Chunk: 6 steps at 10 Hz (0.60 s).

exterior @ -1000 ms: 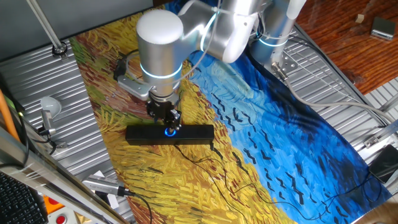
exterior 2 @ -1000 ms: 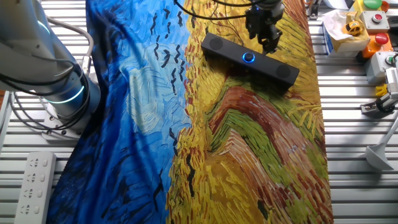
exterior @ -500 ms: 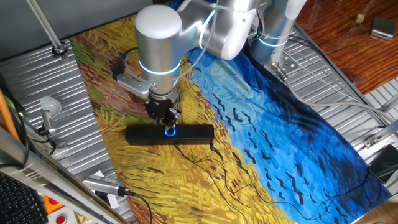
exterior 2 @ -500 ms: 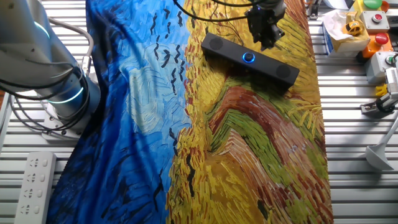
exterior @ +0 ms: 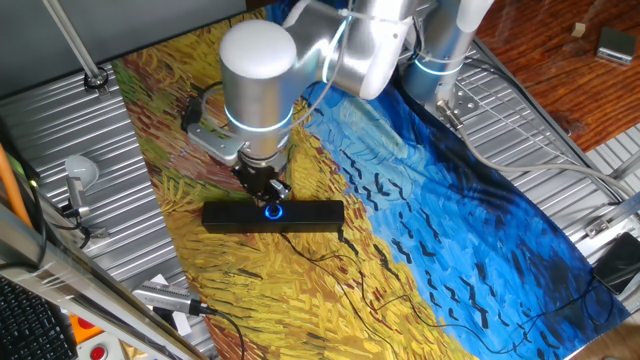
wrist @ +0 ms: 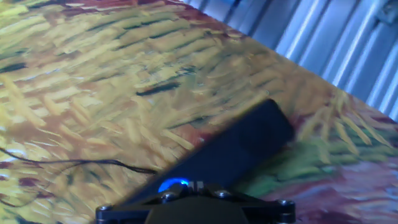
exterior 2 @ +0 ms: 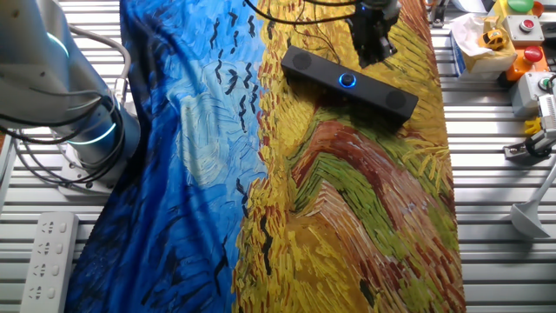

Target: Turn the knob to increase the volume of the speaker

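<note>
Gripper (exterior: 268, 190) hovers just above knob (exterior: 273, 210) at centre of speaker (exterior: 310, 215); fingers are shut. Speaker lies mid-desk on painted cloth (exterior: 450, 230).

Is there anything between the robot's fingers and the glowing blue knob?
Nothing. In the other fixed view the gripper hangs just above the knob, with only the speaker top showing between.

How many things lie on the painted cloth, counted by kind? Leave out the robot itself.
Speaker: 1
Knob, blue-lit, on the speaker: 1
Cable, thin and black: 1
Total: 3
</note>
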{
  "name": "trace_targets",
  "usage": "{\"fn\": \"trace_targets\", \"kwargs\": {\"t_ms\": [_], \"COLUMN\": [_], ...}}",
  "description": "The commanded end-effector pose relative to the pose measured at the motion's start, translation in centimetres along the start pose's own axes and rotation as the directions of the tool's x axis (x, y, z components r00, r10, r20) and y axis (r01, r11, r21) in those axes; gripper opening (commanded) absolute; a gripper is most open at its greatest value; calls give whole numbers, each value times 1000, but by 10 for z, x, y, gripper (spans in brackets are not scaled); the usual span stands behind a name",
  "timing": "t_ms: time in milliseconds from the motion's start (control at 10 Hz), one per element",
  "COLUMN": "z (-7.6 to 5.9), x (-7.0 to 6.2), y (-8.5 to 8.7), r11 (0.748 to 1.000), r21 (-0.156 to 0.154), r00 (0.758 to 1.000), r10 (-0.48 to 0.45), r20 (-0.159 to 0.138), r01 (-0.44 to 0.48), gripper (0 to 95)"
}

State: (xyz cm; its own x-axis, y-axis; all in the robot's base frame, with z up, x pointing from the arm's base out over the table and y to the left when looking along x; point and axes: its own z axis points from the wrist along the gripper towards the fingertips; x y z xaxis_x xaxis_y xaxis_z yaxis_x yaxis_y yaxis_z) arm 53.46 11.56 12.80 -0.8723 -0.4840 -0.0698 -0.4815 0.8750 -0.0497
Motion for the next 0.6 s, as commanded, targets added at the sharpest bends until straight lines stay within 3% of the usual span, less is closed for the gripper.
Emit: {"fn": "trace_targets", "kwargs": {"t_ms": [100, 300, 600], "z": [5, 13, 14], "x": [26, 53, 55], "y": [-33, -61, -61], "r11": [989, 980, 983], "r21": [-21, -33, -44], "r00": [989, 980, 984], "r10": [-148, -196, -175], "r20": [23, 33, 28], "r01": [149, 197, 176], "gripper": [0, 0, 0]}}
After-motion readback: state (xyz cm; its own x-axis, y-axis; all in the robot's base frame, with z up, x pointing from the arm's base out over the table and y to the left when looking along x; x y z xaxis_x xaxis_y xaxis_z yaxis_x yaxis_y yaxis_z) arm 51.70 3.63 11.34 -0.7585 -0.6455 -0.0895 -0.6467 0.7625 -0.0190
